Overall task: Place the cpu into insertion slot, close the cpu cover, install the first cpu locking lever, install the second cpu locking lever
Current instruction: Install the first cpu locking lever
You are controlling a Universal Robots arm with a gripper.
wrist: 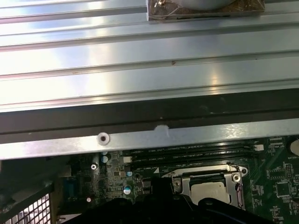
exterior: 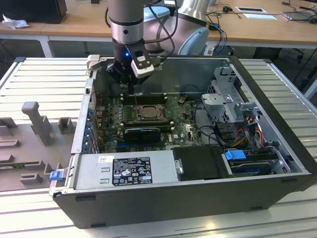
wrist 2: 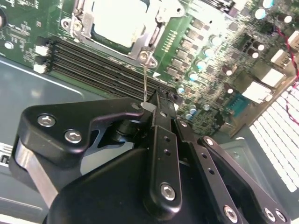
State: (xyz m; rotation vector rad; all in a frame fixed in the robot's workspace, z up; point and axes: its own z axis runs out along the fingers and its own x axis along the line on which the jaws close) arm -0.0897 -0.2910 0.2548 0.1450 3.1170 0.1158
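The cpu, a flat silver-grey square, lies in the insertion slot on the green motherboard. The cpu cover is folded down flat around it, its window showing the chip. In the first wrist view the cpu and cover sit just past the case wall. A thin wire cpu locking lever rises from the socket's corner to my gripper, which is shut on its tip. In the exterior view my gripper hangs over the long memory slots, just behind the socket.
Long black memory slots run between the socket and the case wall. A labelled power supply, a black box and a drive cage crowd the case. A grey fixture stands on the exterior view's left.
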